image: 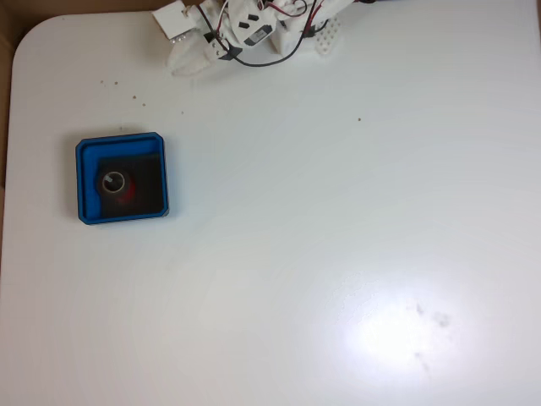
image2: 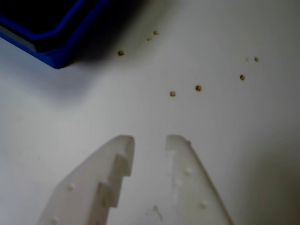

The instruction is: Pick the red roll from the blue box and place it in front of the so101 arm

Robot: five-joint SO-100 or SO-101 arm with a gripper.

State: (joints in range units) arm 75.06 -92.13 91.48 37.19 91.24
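A white tabletop (image: pixel 321 237) carries the blue box (image: pixel 122 179), with the red roll (image: pixel 119 183) lying on its black floor, well apart from the so101 arm (image: pixel 254 30) folded at the top edge in the fixed view. In the wrist view the gripper (image2: pixel 150 140) hangs over bare tabletop, its jaws parted with nothing between them. A corner of the blue box and some small brown specks (image2: pixel 185 90) lie beyond the tips.

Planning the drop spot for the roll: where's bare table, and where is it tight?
In the fixed view, bare white table runs from the blue box rightward and downward to the table edges, and below the so101 arm. Crowded: the top edge around the arm, and the box itself, with the red roll inside. The gripper hovers open near the box corner.
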